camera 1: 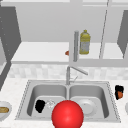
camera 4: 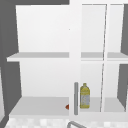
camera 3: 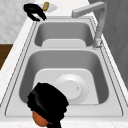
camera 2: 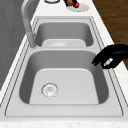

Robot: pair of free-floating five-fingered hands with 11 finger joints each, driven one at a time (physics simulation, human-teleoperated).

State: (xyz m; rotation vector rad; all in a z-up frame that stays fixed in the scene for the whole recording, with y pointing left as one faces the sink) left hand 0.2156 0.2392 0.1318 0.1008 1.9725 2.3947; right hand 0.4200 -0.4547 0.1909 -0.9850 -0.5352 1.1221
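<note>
left hand (camera 1: 40, 106): over the front edge of the left basin, fingers curled loosely downward, nothing in them; also in left side view (camera 2: 110, 58)
right hand (camera 1: 119, 91): over the counter right of the sink, fingers curled round an orange thing
orange thing (camera 1: 120, 94): inside the right hand's grip, sticks out below the fingers (camera 3: 41, 118); what it is, cannot tell
sink (camera 1: 110, 95): double basin, between the two hands
drain (camera 2: 49, 89): in the left basin floor, just beside and below the left hand
plate (camera 3: 71, 87): white, flat in the right basin, near the right hand, apart from it
red ball (camera 1: 67, 114): front of the sink, between the hands
faucet (camera 1: 68, 75): behind the basins, well back from both hands
bottle (camera 1: 84, 42): yellow, upright on the shelf above
bowl (camera 1: 4, 110): on the counter left of the left hand, brown food inside
</note>
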